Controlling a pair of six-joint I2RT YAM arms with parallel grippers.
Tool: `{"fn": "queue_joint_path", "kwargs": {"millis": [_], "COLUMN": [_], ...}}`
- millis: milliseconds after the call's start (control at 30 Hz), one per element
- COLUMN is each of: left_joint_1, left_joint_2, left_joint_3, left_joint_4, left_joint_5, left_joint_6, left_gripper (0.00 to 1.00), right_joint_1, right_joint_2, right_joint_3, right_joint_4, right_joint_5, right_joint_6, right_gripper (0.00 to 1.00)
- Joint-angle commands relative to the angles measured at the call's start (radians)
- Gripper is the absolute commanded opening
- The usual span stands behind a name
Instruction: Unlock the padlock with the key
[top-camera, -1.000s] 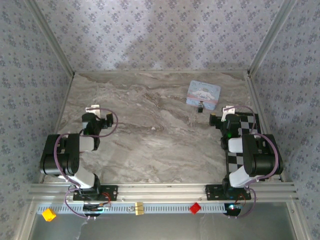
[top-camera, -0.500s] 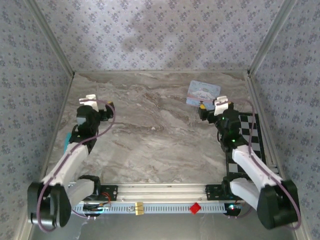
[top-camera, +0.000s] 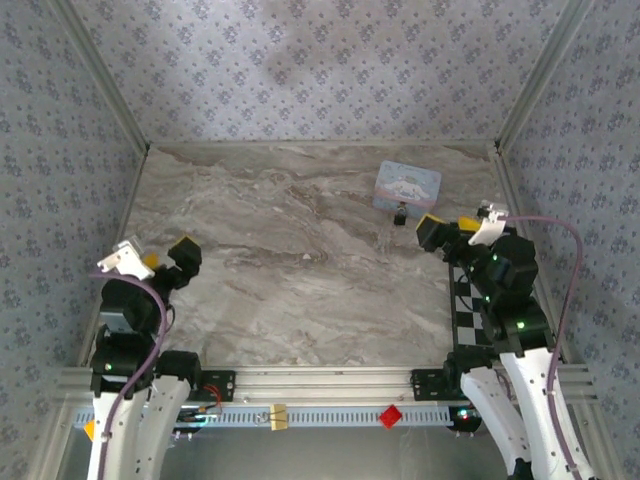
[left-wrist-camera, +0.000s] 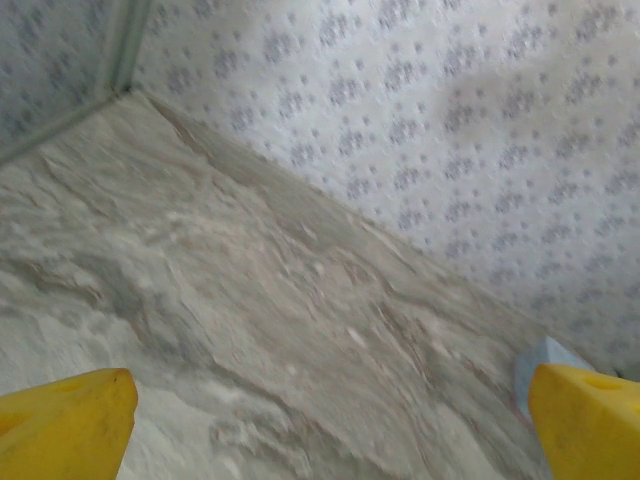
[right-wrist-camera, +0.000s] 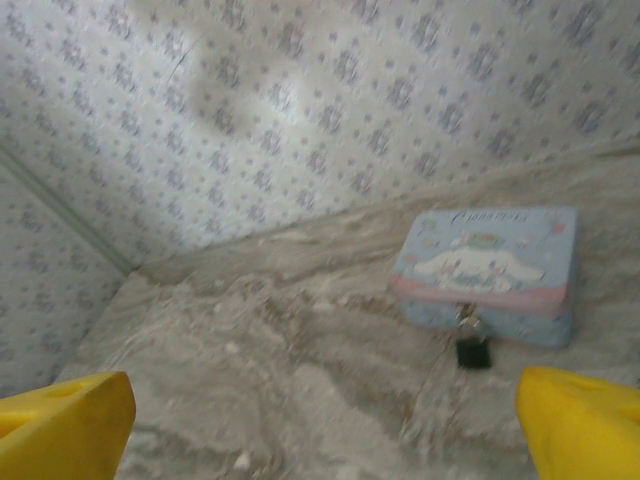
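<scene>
Both arms have risen higher over the table. The left gripper (top-camera: 168, 258) and right gripper (top-camera: 448, 228) gape wide, empty. The padlock (top-camera: 400, 213) at upper right waits untouched.

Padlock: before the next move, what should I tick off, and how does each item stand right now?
1. Padlock located: ok, it sits at the near side of the blue tin.
2. Key located: cannot tell, I can't pick it out.
3. Right claw open and empty: ok.
4. Left claw open and empty: ok, near the table's left edge.
5. Way from right claw to padlock free: ok, only bare table lies between them.
</scene>
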Motion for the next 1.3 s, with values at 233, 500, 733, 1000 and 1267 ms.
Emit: {"fn": "queue_joint_path", "kwargs": {"millis": [233,500,733,1000,1267], "left_joint_1": [-0.059,-0.298,-0.595,-0.774,-0.777], "left_joint_2": [0.107,0.028,0.107,0.217,0.119], "left_joint_3": [-0.122,-0.269,-0.324,-0.322,-0.337], "left_joint_4": [-0.126,-0.176,-0.041,0.059,-0.007], "left_joint_5": [0.315,0.243,0.088,-0.034,-0.114], "left_joint_6": [-0.169,-0.419,-0.466,-0.472,-0.480], "left_gripper": [1.00,1.00,1.00,1.00,1.00], "right_joint_1": [0.147,0.486,0.842,0.999,1.079], "right_joint_2": [0.052,0.099,0.321,0.667,0.883], "right_joint_3": [0.005,-0.142,-0.190,-0.140,0.002], "right_joint_4": [-0.291,-0.357,-0.187,0.011,-0.011], "right_joint_5": [0.001,0.208,0.328,0.196,0.089], "right_joint_6": [0.141,0.433,0.621,0.657,0.614], "right_gripper": [0.99,0.98,0.97,0.91,0.76]}}
